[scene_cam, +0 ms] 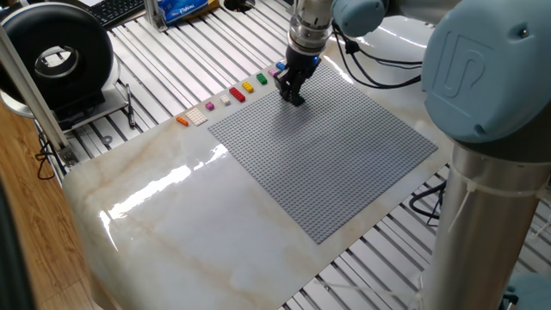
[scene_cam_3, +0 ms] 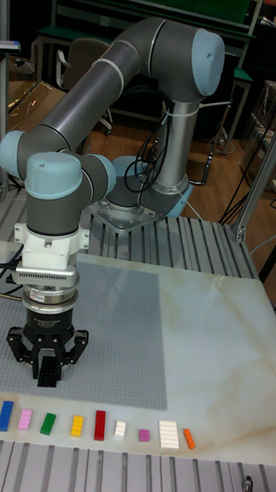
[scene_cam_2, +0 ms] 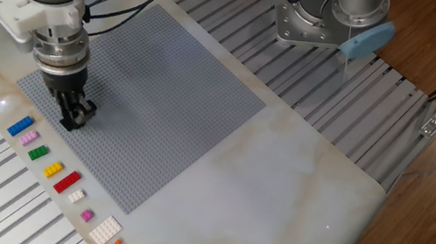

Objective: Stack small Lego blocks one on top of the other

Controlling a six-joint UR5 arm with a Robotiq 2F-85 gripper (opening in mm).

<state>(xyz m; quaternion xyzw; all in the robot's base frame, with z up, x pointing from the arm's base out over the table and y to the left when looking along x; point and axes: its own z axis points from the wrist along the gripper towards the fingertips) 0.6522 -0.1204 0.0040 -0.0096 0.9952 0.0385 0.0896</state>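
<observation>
The pale marble surface (scene_cam_2: 297, 180) carries a big grey studded plastic baseplate (scene_cam_2: 159, 103), likely there so bricks can click down and not slide. The black pincer (scene_cam_3: 48, 368) points straight down at the plate's edge. It has just loosened its fingers around a small black Lego brick (scene_cam_3: 48, 375) and seems to have pressed it onto the studs. Just beside the pincer, off the plate, other small bricks wait in a neat row, easy to reach: a small blue Lego brick (scene_cam_3: 4, 415), then a small pink Lego brick (scene_cam_3: 25, 419).
</observation>
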